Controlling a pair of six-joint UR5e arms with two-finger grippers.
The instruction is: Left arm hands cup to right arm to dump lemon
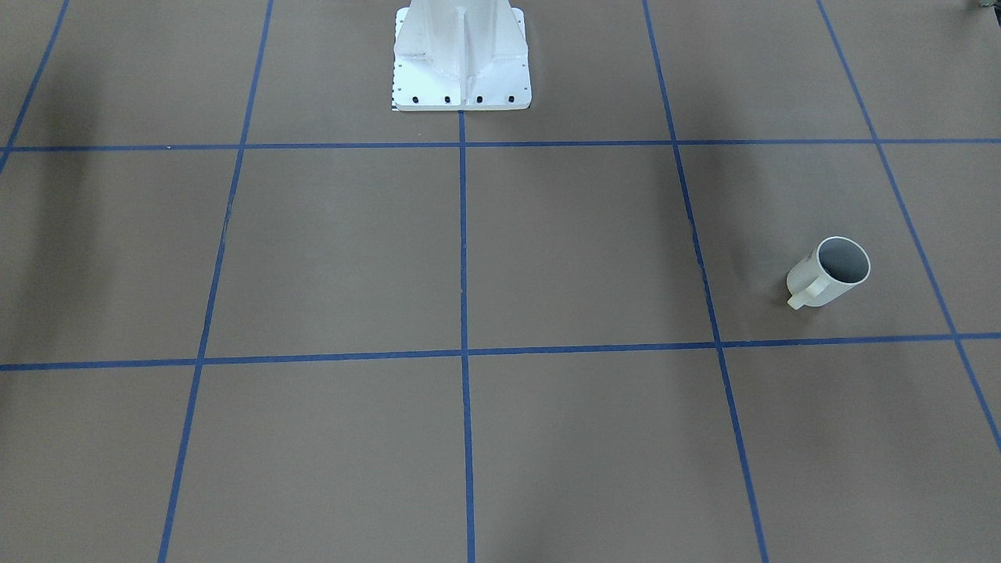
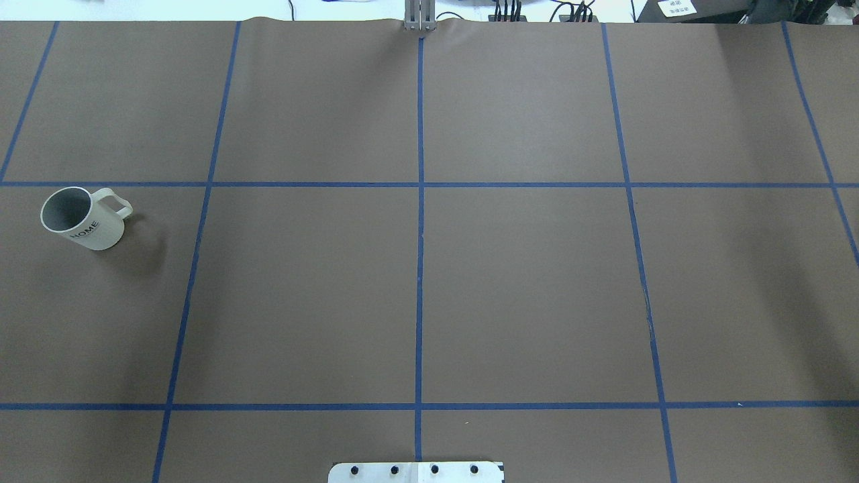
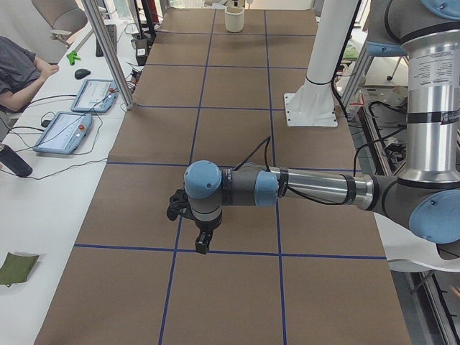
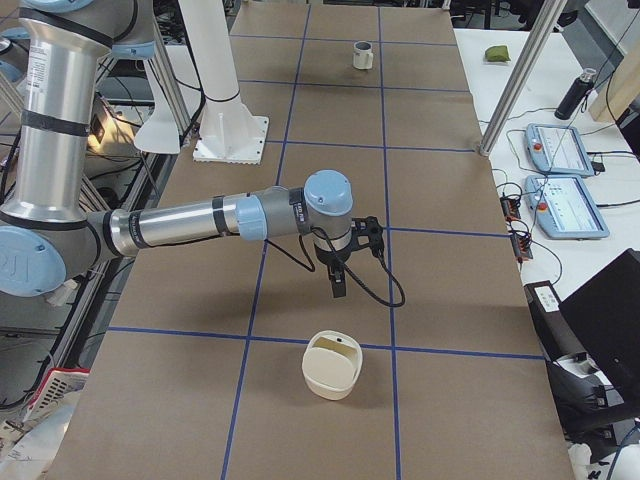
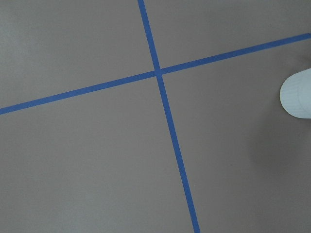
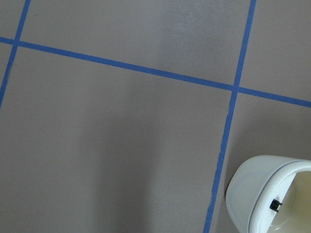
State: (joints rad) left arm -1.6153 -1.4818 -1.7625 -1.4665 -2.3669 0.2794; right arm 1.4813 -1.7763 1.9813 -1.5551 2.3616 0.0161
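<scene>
The cup is a white mug with "HOME" on its side and a dark grey inside. It stands upright on the brown table at the robot's left. It also shows in the front view and far off in the right side view. No lemon shows in it. The left arm reaches out high over the table, its gripper pointing down; the cup is hidden in that view. The right arm reaches out likewise, its gripper pointing down. I cannot tell whether either gripper is open or shut.
A white tub with a cream inside stands on the table near the right gripper, also in the right wrist view. A white shape lies at the left wrist view's edge. White pedestal. An operator sits beside tablets.
</scene>
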